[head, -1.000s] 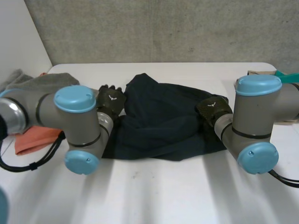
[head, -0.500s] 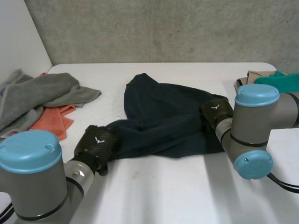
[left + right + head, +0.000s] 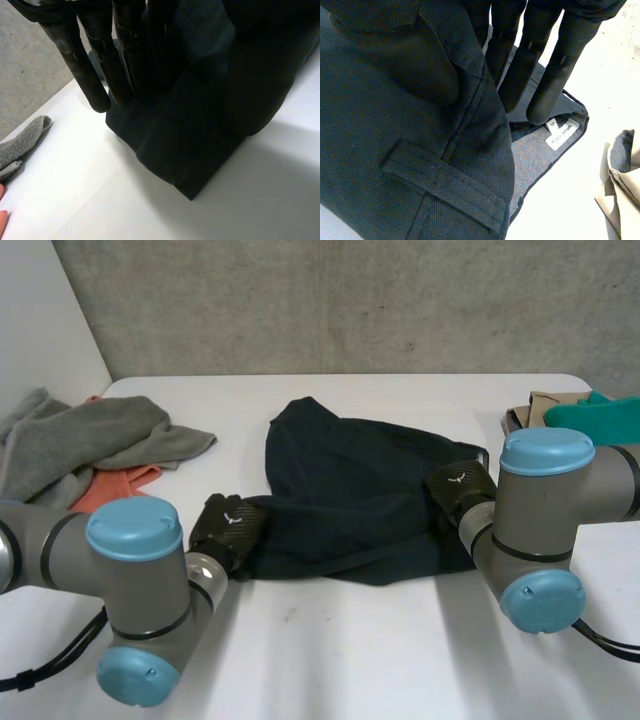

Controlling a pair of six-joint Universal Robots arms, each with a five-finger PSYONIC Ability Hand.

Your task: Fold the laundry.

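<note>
We see the dark trousers (image 3: 350,495) spread on the counter (image 3: 330,640), their near corner at the left robot hand (image 3: 228,527) and their opposite edge at the right robot hand (image 3: 458,485); we cannot tell whether either grasps them.

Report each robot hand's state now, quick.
Left robot hand: open, at a corner of the trousers.
Right robot hand: at the trousers' waistband; grip cannot be told.

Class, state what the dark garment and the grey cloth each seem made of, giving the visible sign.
Dark garment: probably a woven cotton-type twill, matte; fine diagonal ribs and a stitched belt loop show in the right wrist view. Grey cloth: seems a soft fleece or terry, matte; its edge looks fuzzy. The exact fibre stays open.
</note>
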